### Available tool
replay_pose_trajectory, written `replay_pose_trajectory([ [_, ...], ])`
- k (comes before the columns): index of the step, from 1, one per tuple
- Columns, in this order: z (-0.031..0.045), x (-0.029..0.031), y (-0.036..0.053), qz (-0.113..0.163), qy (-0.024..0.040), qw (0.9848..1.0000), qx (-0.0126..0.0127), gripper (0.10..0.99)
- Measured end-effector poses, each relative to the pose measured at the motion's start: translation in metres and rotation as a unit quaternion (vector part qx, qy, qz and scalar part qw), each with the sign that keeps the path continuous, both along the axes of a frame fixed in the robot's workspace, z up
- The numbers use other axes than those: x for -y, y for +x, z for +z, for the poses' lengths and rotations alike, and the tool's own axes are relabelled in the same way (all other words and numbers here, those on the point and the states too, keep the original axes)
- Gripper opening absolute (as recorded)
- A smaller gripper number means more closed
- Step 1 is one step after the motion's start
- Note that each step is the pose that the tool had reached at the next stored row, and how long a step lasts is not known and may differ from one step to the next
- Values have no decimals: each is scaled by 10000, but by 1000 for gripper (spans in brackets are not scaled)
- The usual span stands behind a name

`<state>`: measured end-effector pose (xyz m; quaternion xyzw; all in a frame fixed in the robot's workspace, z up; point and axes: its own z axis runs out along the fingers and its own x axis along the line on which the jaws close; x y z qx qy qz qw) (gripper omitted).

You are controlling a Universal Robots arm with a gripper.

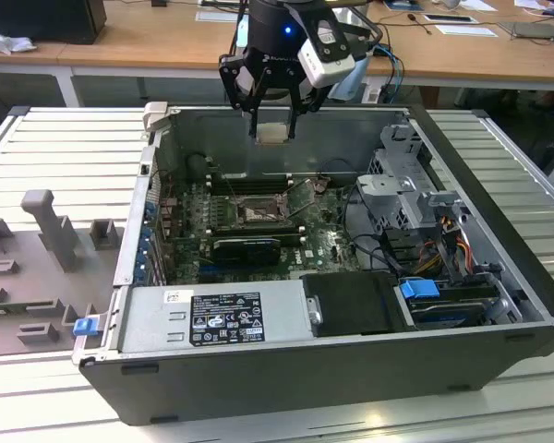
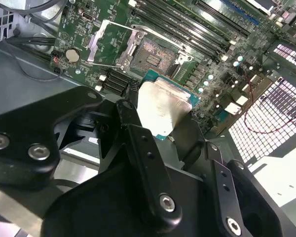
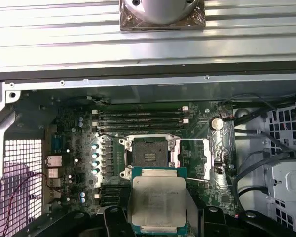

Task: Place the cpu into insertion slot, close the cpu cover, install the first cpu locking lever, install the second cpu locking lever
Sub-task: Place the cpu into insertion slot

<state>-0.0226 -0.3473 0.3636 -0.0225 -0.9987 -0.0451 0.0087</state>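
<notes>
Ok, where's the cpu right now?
The cpu is clamped in the gripper, in the air above the open case near its far wall in the exterior view, not in the empty slot.

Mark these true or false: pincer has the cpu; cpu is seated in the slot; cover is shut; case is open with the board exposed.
1. The pincer holds the cpu. True.
2. The cpu is seated in the slot. False: it hangs in the pincer above the board, and the slot is bare.
3. The cover is shut over the slot. False: it stands open beside the slot.
4. The case is open with the board exposed. True.
</notes>
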Motion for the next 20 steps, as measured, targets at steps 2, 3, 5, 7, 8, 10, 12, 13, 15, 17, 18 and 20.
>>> replay_pose_trajectory([
  [2, 0, 0, 0, -15, 0, 10000, 0, 529],
  [3, 0, 0, 0, -23, 0, 10000, 0, 529],
  [5, 0, 0, 0, -40, 0, 10000, 0, 529],
  [7, 0, 0, 0, -78, -1, 10000, 0, 529],
  [8, 0, 0, 0, -99, -1, 10000, 0, 529],
  [10, -1, 0, 0, -132, -1, 9999, 0, 529],
  [12, -1, 0, 0, -174, 0, 9998, 0, 529],
  [13, -1, 0, 0, -186, 0, 9998, 0, 529],
  [15, -1, 0, 0, -225, 0, 9997, 0, 529],
  [17, -1, 0, 0, -262, 0, 9997, 0, 529],
  [18, -1, 0, 0, -273, 0, 9996, 0, 529],
  [20, -2, 0, -1, -374, 0, 9993, 0, 529],
])
